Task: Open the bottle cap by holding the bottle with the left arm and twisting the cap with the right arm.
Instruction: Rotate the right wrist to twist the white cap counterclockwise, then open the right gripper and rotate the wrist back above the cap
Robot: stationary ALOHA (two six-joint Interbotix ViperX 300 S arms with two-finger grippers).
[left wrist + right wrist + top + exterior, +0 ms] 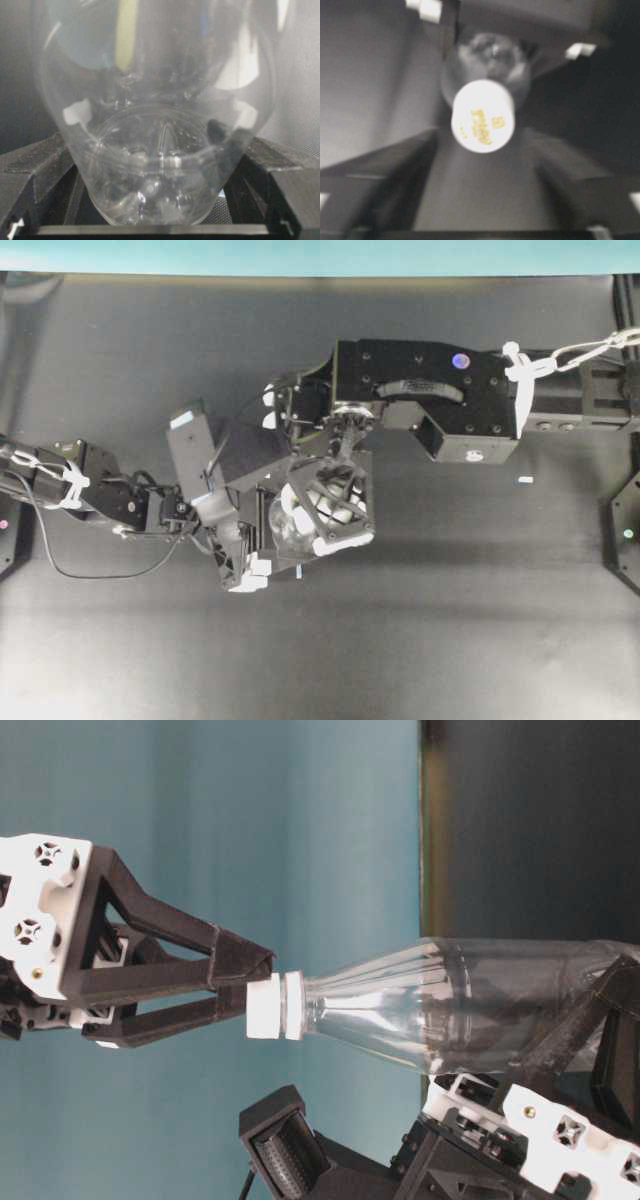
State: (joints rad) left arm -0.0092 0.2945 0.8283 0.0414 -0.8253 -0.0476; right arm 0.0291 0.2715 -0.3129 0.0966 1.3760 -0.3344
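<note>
Near the lower right of the table-level view, the left gripper [560, 1120] clamps the clear bottle [470, 1005] around its body, holding it upright. At frame centre the white bottle cap [267, 1006] sits pinched between the right gripper [248, 988] fingertips, that arm reaching from the left edge.

The bottle cap [482, 122] bore small yellow printing on its top. It was too blurred to read. No other text was legible.
</note>
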